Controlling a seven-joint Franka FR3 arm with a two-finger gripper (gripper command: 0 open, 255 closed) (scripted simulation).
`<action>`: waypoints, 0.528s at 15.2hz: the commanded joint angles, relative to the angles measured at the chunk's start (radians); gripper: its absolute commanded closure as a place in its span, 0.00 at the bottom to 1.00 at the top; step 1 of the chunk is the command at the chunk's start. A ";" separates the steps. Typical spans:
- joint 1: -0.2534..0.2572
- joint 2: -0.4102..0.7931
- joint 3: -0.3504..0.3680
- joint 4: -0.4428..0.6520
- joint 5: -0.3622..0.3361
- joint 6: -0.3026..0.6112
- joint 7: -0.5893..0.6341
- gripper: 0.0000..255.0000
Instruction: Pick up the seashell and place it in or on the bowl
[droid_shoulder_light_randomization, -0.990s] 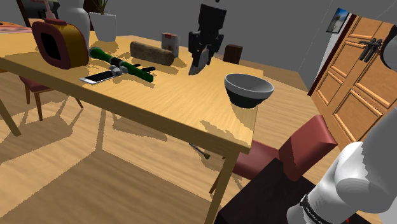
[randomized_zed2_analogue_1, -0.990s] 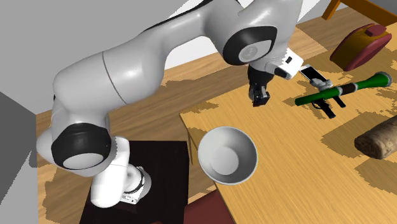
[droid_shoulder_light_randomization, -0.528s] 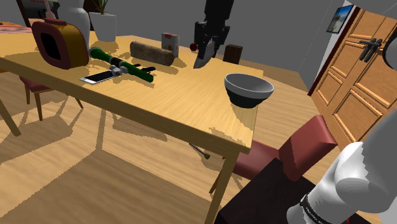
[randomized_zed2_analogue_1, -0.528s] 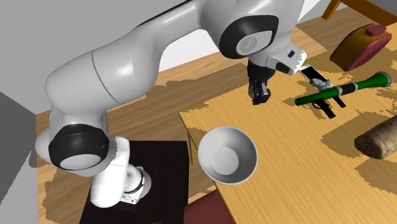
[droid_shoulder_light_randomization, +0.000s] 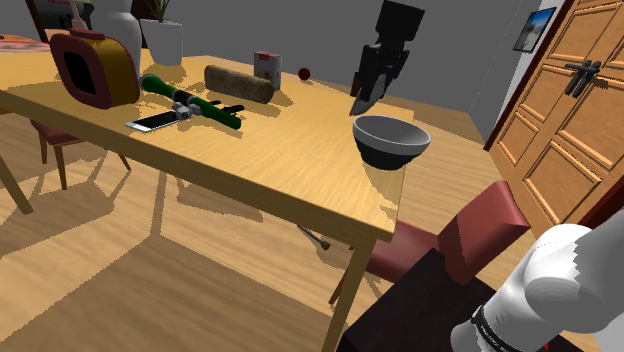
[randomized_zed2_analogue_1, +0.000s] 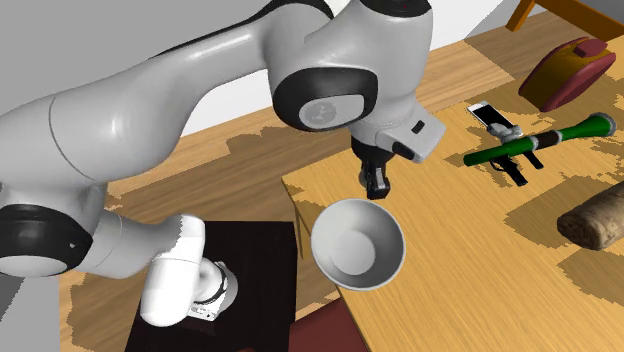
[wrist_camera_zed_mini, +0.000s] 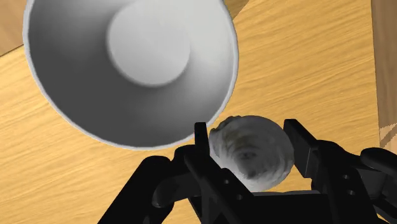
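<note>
A pale grey ridged seashell (wrist_camera_zed_mini: 251, 153) is clasped between my black fingers (wrist_camera_zed_mini: 202, 143), so my gripper (wrist_camera_zed_mini: 251, 151) is shut on it. The grey bowl (wrist_camera_zed_mini: 127, 63) sits upright on the wooden table just ahead of the fingertips. In the shoulder view my gripper (droid_shoulder_light_randomization: 364, 96) hangs a little above the far rim of the bowl (droid_shoulder_light_randomization: 391, 140), with the shell (droid_shoulder_light_randomization: 359, 101) showing pale at its tip. From the second exterior view, the gripper (randomized_zed2_analogue_1: 377, 186) hovers beside the bowl (randomized_zed2_analogue_1: 358, 243) near the table corner.
On the table (droid_shoulder_light_randomization: 280, 160) lie a green tube-shaped object (droid_shoulder_light_randomization: 190, 100), a phone (droid_shoulder_light_randomization: 155, 121), a brown log-like roll (droid_shoulder_light_randomization: 238, 83), a can (droid_shoulder_light_randomization: 266, 66) and a small red ball (droid_shoulder_light_randomization: 304, 73). A yellow and red case (droid_shoulder_light_randomization: 92, 65) stands at the shoulder view's left. A red chair (droid_shoulder_light_randomization: 470, 235) sits below the bowl's corner.
My gripper has carried the seashell toward the shoulder view's right, from over the table's middle to just above the bowl's far rim. The fingers stay shut on it.
</note>
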 joint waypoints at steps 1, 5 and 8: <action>-0.007 -0.063 -0.032 -0.056 0.004 -0.008 -0.041 1.00; -0.019 -0.174 -0.089 -0.151 -0.002 -0.026 -0.110 1.00; -0.017 -0.191 -0.089 -0.207 -0.001 0.013 -0.111 1.00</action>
